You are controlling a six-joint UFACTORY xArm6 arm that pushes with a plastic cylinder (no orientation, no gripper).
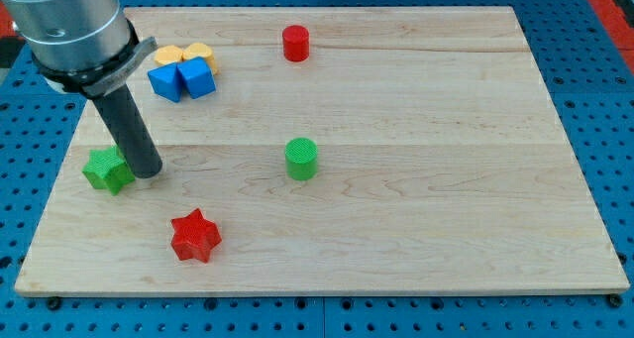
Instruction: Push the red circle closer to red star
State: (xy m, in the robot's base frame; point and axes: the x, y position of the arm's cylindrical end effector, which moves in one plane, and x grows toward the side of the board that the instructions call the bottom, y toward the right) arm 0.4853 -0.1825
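Presently my tip (146, 169) touches the green star (108, 169) at the view's left. No fingers exist on this rod. The red circle (295, 43) sits well apart from the red star (195, 236).

One camera looks down at a slant from above the near long edge of the wooden surface (396, 229), facing across it toward the frame's top. It stands far enough back that nearly the whole board fits, its edges converging slightly upward, with blue pegboard (594, 100) around it. The arm's grey housing (69, 26) looms large in the upper left, cropped by the frame.
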